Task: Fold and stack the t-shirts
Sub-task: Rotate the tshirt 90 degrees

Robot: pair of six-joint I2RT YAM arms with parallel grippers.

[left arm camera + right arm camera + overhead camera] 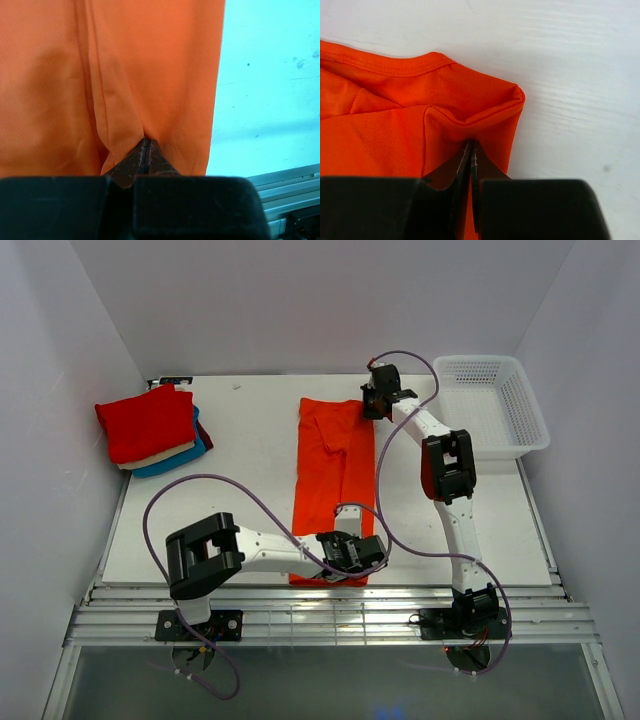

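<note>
The bright orange t-shirt (333,480) lies in a long narrow strip down the middle of the table, folded lengthwise. My left gripper (352,552) is at its near end, shut on the orange cloth (150,90), which puckers at the fingertips. My right gripper (375,400) is at the far right corner by the collar, shut on a fold of the same shirt (445,115). A stack of folded t-shirts (150,428) sits at the far left: red on top, cream under it, teal-blue at the bottom.
A white mesh basket (495,405) stands at the far right corner of the table. The metal rails of the table's near edge (290,185) show right of the left gripper. White walls close in the back and sides.
</note>
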